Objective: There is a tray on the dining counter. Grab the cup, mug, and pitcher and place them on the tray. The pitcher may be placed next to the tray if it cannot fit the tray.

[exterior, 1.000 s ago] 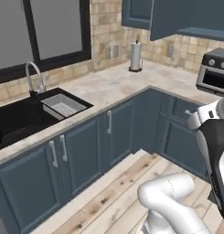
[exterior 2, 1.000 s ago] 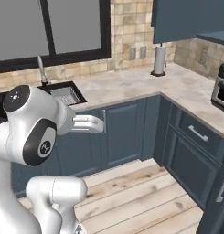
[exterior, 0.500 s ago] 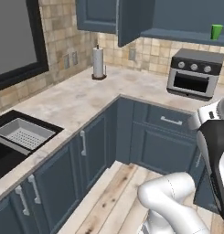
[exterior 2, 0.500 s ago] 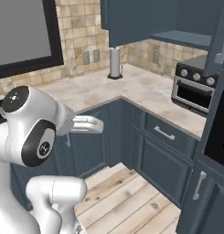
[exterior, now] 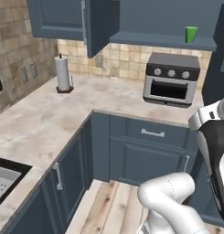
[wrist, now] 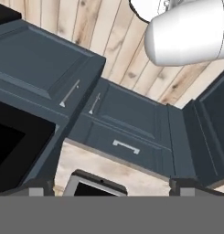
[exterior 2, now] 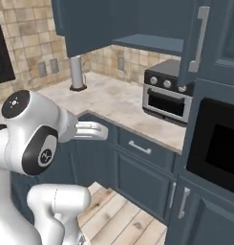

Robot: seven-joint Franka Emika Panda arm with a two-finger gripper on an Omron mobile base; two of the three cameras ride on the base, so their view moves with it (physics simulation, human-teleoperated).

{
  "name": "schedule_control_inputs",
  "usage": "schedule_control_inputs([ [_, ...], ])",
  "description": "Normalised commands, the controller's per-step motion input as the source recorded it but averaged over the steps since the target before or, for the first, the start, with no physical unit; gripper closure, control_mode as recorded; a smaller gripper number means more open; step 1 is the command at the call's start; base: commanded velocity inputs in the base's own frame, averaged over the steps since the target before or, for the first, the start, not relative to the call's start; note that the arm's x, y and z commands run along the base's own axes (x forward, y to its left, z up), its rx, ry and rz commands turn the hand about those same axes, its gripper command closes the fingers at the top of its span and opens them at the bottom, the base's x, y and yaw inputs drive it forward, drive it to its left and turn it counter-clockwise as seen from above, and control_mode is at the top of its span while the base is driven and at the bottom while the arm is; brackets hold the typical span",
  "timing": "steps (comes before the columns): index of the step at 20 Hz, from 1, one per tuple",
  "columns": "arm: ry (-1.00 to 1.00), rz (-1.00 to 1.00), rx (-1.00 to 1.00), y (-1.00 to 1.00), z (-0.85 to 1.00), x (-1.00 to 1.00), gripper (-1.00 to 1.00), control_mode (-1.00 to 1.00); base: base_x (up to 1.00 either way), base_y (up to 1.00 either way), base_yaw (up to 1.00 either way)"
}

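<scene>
**Corner of the kitchen, cup up on the shelf**

The beige marbled worktop (exterior: 54, 119) ran along the tiled wall and turned the corner, over dark blue cabinets (exterior: 131, 157) with pale bar handles. A grey toaster oven (exterior: 170, 78) stood on it against the tiles, and well to its left a paper towel roll (exterior: 63, 73) stood upright on its holder. At the near left a metal sink basket (exterior: 3, 183) sat sunk into the counter. Above the oven a wall cupboard was open, and the cup (exterior: 191, 34), bright green, stood upright on its blue shelf (exterior: 163, 41), near the right end. The floor (exterior: 109, 205) was pale wood planks. In the hand view the gripper (wrist: 112, 187) looked across cabinet fronts and the oven's bottom edge; its jaws stood wide apart and had hold of nothing.
</scene>
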Motion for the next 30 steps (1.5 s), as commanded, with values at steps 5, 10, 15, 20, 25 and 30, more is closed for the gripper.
schedule_control_inputs([
  [5, 0.0, 0.0, 0.0, 0.0, 0.0, 0.0, -1.0, 1.0, 0.71, 0.06, -0.32],
  [10, 0.0, 0.0, 0.0, 0.0, 0.0, 0.0, -1.0, 1.0, 0.53, 0.07, -0.27],
  [15, 0.0, 0.0, 0.0, 0.0, 0.0, 0.0, -1.0, 1.0, 0.4, 0.01, -0.28],
  [20, 0.0, 0.0, 0.0, 0.0, 0.0, 0.0, -1.0, 1.0, 0.34, 0.32, -0.3],
  [25, 0.0, 0.0, 0.0, 0.0, 0.0, 0.0, -1.0, 1.0, 0.12, 0.62, -0.26],
  [30, 0.0, 0.0, 0.0, 0.0, 0.0, 0.0, -1.0, 1.0, 0.31, 0.32, -0.24],
])
